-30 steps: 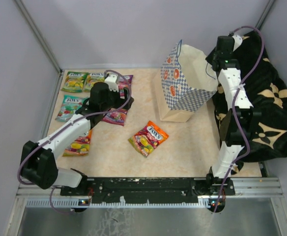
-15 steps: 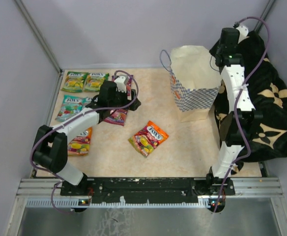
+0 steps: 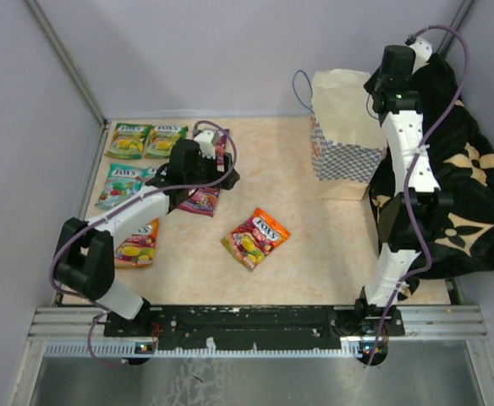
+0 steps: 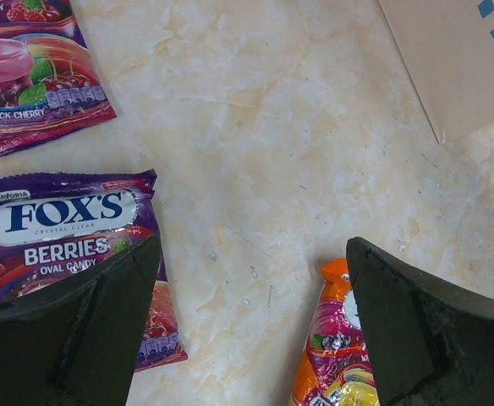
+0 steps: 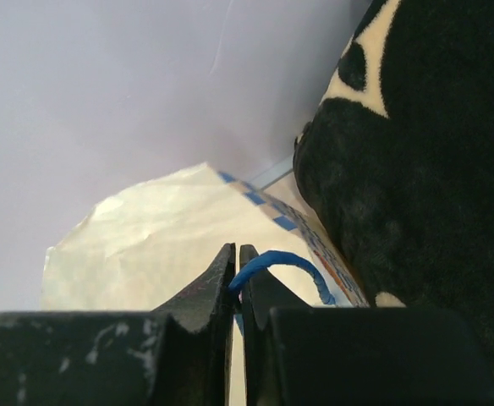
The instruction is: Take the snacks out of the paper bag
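The paper bag (image 3: 344,135) stands at the back right with its mouth in sight. My right gripper (image 3: 382,91) is above its right side, shut on its blue cord handle (image 5: 279,260), which is pinched between the fingertips (image 5: 226,269). Several FOX'S snacks lie on the table: green ones (image 3: 145,140), a teal one (image 3: 122,184), purple ones (image 3: 200,201) and an orange-red one (image 3: 255,238). My left gripper (image 3: 222,173) hovers open over the table with nothing in it. Its fingers (image 4: 103,330) stand between the purple berries pouch (image 4: 61,224) and the orange-red pouch (image 4: 336,355).
A black cloth with tan flowers (image 3: 454,186) is heaped along the right edge, against the bag and my right arm. Another red-yellow pouch (image 3: 137,245) lies near the left arm's base. Grey walls close in the table at the back and sides.
My right gripper has carried the bag to the right and back, and the bag has swung from tipped to standing, with its mouth still showing. My left arm shifted right over the purple pouch, then stayed.
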Controlling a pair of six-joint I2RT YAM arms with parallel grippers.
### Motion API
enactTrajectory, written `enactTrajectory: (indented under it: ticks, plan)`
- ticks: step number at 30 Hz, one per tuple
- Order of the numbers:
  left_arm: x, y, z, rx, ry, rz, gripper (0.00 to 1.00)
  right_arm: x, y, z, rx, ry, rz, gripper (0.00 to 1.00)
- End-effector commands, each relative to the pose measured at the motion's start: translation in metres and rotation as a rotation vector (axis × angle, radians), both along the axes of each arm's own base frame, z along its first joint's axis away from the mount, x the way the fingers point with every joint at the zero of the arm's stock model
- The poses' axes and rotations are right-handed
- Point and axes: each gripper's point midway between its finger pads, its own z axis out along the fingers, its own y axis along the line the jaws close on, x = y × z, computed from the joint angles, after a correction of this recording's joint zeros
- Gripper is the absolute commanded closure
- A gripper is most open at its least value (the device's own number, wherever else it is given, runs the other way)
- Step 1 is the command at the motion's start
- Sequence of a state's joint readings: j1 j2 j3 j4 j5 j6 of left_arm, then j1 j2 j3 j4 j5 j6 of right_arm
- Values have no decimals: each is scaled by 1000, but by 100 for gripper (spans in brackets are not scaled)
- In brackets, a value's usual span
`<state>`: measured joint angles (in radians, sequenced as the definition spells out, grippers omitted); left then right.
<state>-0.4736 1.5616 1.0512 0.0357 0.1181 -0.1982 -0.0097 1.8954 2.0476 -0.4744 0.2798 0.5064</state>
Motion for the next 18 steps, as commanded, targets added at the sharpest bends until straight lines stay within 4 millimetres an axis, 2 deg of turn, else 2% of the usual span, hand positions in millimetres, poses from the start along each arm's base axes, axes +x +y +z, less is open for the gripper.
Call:
enactTrajectory:
  ticks: [1,3,5,8,9,10,11,15,16,18]
  plan:
    - [0,12,17,9,-48,27,3,-6,-9,27,-18,-78,-30,92]
    - [0,14,18,12,-48,28,3,-9,-10,33,-25,-89,-31,86]
    - [-1,16,18,15,-48,34,3,-12,-10,38,-34,-96,-26,71]
    - [-4,20,22,12,-55,44,3,-19,-8,46,-37,-113,-14,37]
    - [-5,21,23,9,-57,48,3,-22,-6,49,-36,-120,-6,19]
    - [-6,22,24,7,-58,52,2,-26,-6,51,-35,-128,-4,5]
    - [-8,24,25,3,-60,57,2,-30,-6,54,-35,-138,-4,1]
    - [-20,30,24,-10,-41,71,1,-51,-6,61,-5,-167,-22,1]
    - [-25,31,23,-17,-35,71,1,-61,-4,73,3,-208,-13,1]
    - [-35,34,21,-34,-26,69,0,-73,4,82,21,-269,21,1]
